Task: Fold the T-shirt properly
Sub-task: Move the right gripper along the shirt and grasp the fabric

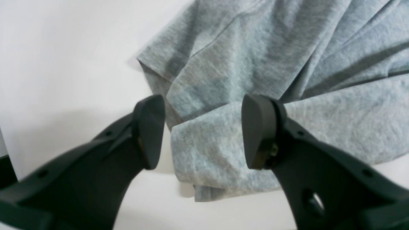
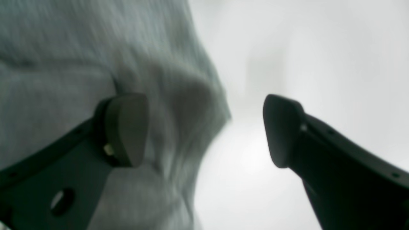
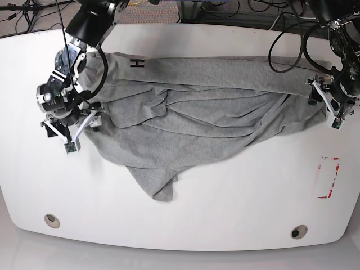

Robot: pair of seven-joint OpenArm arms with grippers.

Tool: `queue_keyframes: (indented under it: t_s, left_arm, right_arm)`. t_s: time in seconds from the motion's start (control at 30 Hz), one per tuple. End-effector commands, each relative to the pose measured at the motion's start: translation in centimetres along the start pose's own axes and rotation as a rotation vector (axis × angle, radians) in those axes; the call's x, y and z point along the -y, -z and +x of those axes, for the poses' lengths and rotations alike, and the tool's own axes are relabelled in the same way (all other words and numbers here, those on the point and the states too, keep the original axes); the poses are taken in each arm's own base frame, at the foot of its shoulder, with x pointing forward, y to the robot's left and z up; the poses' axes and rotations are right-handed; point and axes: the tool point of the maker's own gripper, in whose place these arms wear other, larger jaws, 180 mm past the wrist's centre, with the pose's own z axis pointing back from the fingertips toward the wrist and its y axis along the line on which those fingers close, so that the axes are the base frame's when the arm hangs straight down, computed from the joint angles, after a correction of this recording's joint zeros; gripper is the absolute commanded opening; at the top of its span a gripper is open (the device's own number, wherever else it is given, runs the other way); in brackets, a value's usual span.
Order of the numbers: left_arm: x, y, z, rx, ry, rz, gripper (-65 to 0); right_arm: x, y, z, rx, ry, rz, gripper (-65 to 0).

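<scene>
Grey T-shirt spread between left tool, right tool.

T-shirt lying crumpled across white table, right gripper hovering at one end, left gripper at other

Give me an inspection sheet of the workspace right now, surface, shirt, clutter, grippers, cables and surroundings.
Surface: white table, two round holes near the front edge, red rectangle mark at one side.
Job's things: T-shirt spread out but wrinkled and bunched, not folded; black lettering near the far edge.
Clutter: nothing seen.
Grippers: left gripper open, jaws astride a shirt edge; right gripper open, one finger over the fabric.
Cables: black cables looping by the left arm.
Surroundings: more cables and stands beyond the table's far edge.
</scene>
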Motion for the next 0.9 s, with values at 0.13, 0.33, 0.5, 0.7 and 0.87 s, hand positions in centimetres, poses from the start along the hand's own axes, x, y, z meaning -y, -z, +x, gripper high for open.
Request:
queue_keyframes:
  t_s: [0.13,0.33,0.5,0.7,0.87]
  left_arm:
    - [-0.8,-0.6,1.1,0.035,0.014,0.023,-29.0]
    - [-0.8,-0.6,1.1,0.035,0.014,0.023,-29.0]
    - [-0.8,-0.6,1.1,0.035,0.014,0.023,-29.0]
    - [-0.8,-0.6,1.1,0.037,0.011,0.023,-29.0]
    - [-0.8,-0.6,1.4,0.043,0.010,0.025,-29.0]
  right_arm:
    - [1.9,3.1,3.5,0.038,0.041,0.039,-11.7]
    - [0.5,5.7,3.4,0.055,0.096,0.118,-11.7]
    - [-0.7,6.4,2.9,0.042,0.113,0.152,-11.7]
    - [-3.4,6.9,3.3,0.051,0.129,0.201,-11.7]
    - [-4.7,7.0,3.5,0.054,0.136,0.224,-14.3]
